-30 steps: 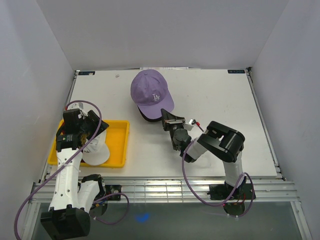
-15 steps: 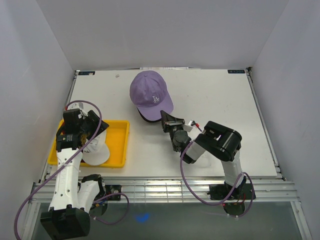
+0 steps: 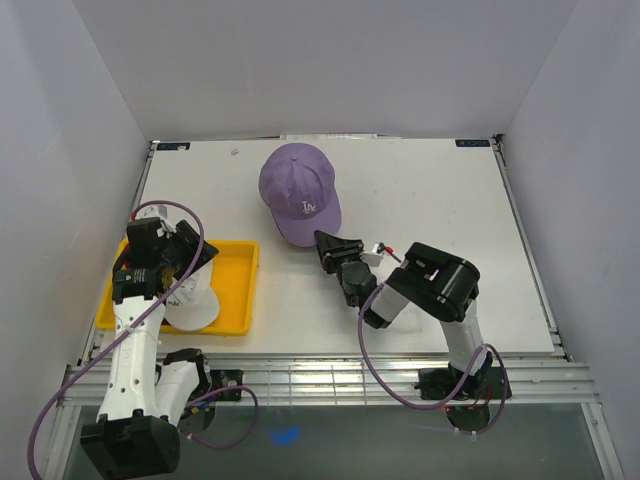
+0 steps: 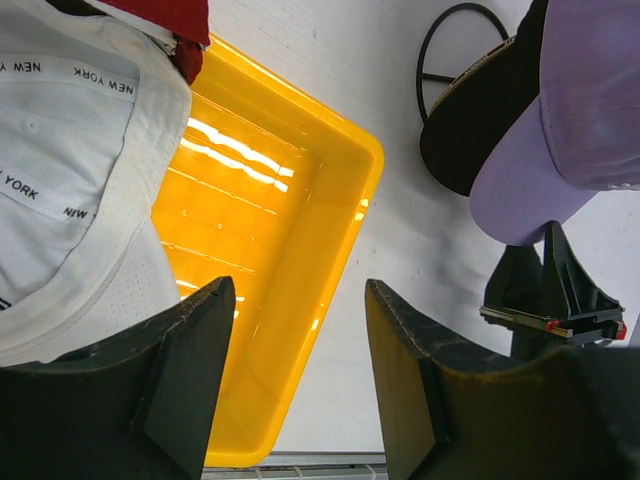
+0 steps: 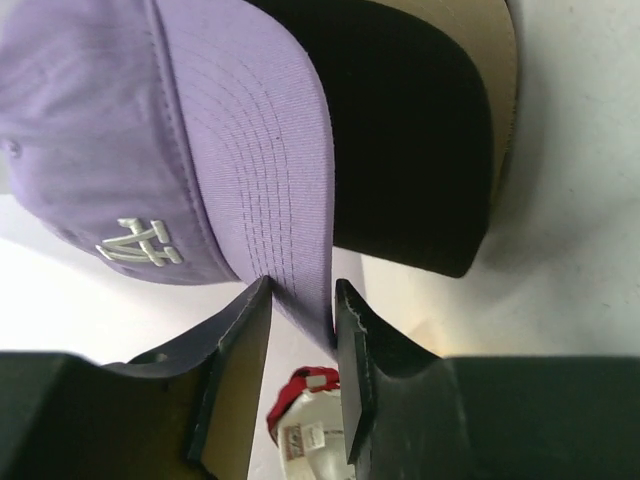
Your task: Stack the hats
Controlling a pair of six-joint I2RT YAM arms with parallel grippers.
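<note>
I see a white table (image 3: pixel 430 200) boxed in by plain white walls (image 3: pixel 330 60) on three sides. At upper center the lavender hat (image 3: pixel 299 188) sits on top of a black hat (image 5: pixel 410 150). My right gripper (image 5: pixel 300 305) has its fingers slightly apart, straddling the lavender brim tip. My left gripper (image 4: pixel 295 300) hovers, fingers wide apart and empty, over the yellow tray (image 3: pixel 243 285) at lower left. A white hat (image 3: pixel 192 305) is in that tray.

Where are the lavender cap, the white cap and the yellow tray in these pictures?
lavender cap (image 3: pixel 297 180): top external view, on its crown.
white cap (image 4: pixel 80 190): left wrist view, on its inside fabric.
yellow tray (image 3: pixel 235 282): top external view, on its bare floor.
</note>
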